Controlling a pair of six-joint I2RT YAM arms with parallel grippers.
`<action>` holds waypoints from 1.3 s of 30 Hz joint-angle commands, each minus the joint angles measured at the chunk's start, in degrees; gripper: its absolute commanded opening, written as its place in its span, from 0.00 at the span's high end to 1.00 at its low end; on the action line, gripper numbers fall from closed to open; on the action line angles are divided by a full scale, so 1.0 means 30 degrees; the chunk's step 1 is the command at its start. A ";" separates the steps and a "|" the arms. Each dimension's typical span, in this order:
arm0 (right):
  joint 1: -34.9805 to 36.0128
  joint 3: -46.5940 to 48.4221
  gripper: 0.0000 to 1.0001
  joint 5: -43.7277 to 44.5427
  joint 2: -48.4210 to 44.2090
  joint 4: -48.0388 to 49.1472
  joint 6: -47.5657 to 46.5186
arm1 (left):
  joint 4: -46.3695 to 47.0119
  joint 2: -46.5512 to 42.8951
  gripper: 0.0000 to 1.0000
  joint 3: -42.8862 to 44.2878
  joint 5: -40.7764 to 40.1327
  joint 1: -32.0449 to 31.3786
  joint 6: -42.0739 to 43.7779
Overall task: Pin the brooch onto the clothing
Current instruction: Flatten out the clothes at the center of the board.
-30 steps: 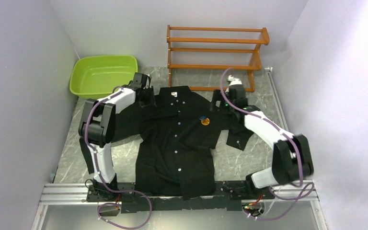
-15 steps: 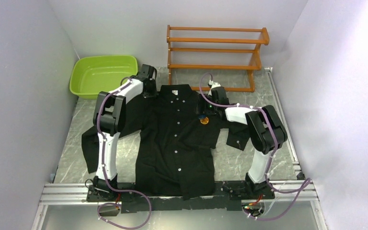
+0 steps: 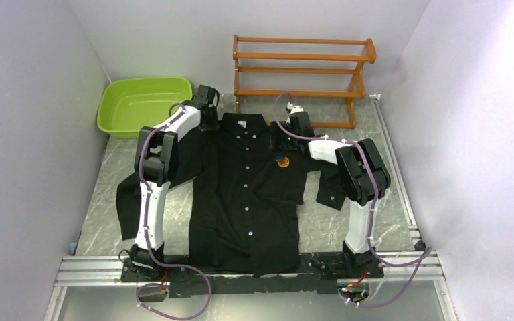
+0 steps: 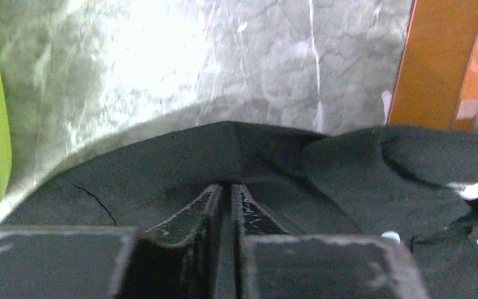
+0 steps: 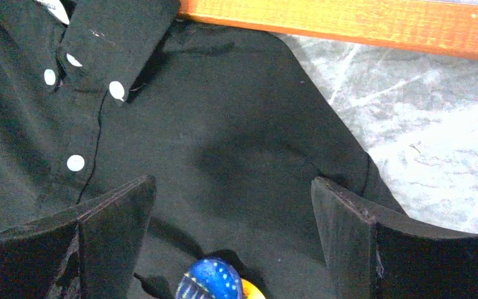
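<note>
The clothing, a black button-up shirt, lies flat and face up on the table. The brooch, orange with a blue part, rests on its chest right of the button row. My left gripper sits at the shirt's own right shoulder beside the collar. In the left wrist view its jaws are pressed together on a ridge of the black cloth. My right gripper hovers just behind the brooch. In the right wrist view it stands wide open, and the brooch lies between its fingers, touching neither.
A green basin stands at the back left, close to my left gripper. A wooden rack stands behind the collar, its rail just beyond my right gripper. Grey walls close in both sides.
My left gripper moved to the shirt's shoulder and shut on the cloth. My right arm folded in and swung left, bringing its open gripper over the brooch. The sleeve on the left still shows.
</note>
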 commanded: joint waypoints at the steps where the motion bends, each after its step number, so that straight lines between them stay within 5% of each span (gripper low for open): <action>1: -0.0098 0.0057 0.00 0.0658 -0.2287 -0.1031 -0.0877 | 0.0023 -0.3053 0.66 -0.1597 0.0482 0.0008 0.1579; 3: -0.0073 -0.0603 0.00 0.0459 -0.4512 -0.1317 -0.0828 | 0.0399 -0.5361 0.41 -0.2769 0.1366 -0.0267 0.1577; 6: -0.0018 -0.1916 0.00 0.0022 -0.7648 -0.2240 -0.0490 | -0.0001 -0.9024 0.23 -0.4793 0.2237 -0.0589 0.0697; 17: 0.1177 -0.7490 0.02 -0.4030 -1.6575 -0.8604 0.1166 | -0.2319 -2.1971 0.12 -1.7272 0.4264 -0.2969 -0.4333; 24: 0.6710 -1.0692 0.10 -0.3616 -1.9621 -1.1141 0.4394 | -0.5336 -2.7948 0.20 -2.3659 0.3402 -0.6905 -0.9749; 32: 1.3181 -1.2430 0.11 -0.1481 -1.7515 -1.0381 0.8929 | -0.5861 -2.7897 0.31 -2.6549 0.1937 -1.1763 -1.5214; 39: 1.4111 -1.3685 0.08 -0.0590 -1.5360 -1.0741 1.1717 | -0.8390 -2.2304 0.84 -2.5978 -0.0455 -1.5093 -1.8723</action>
